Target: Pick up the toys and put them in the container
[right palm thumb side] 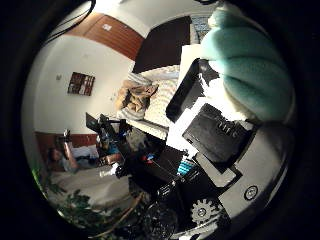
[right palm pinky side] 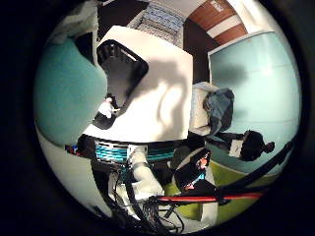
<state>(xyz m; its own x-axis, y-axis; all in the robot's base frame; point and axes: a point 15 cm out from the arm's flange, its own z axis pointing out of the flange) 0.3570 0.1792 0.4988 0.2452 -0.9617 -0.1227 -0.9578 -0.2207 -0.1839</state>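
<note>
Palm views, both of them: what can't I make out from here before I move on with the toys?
- Container: in the little finger side view; the thumb side camera looks out at the room.
- Teal toy: pressed close to the palm, cut off by the thumb side view's edge, so its whole shape is unclear.
- Hand: its white and black parts fill much of the thumb side view; whether the fingers curl round the toy cannot be told.
- Other toys: a small white one visible in the container.

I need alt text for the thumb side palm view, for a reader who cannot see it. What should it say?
A soft teal toy sits close against the robot hand, beside its white and black parts. Behind them is a room: a white wall with a small dark picture and a pale seat holding crumpled brown cloth. Green leaves show at one edge.
</note>
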